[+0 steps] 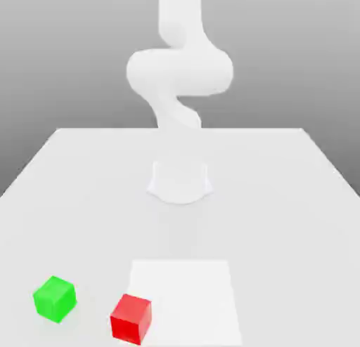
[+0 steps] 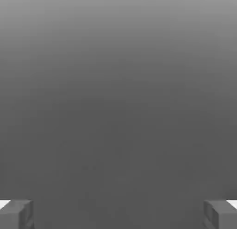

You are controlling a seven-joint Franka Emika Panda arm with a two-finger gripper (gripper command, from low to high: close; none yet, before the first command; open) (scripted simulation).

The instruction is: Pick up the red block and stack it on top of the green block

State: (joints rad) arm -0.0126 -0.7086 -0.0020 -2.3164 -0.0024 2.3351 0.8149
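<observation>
The red block [image 1: 131,319] sat on the desk [image 1: 274,233], a small, plain, bright red cube, upright and turned at an angle, overlapping the edge of the pale square patch [image 1: 186,296]. And over toward the exterior view's left, there was the green block [image 1: 55,299], a bright green cube, flat on the desk too, turned cornerwise. The two stood apart, unstacked, with bare desk between them.

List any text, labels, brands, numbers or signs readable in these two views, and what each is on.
None. No lettering, number, logo or sign can be read on the red block, the green block, the white sheet-like patch, the table or the arm.
</observation>
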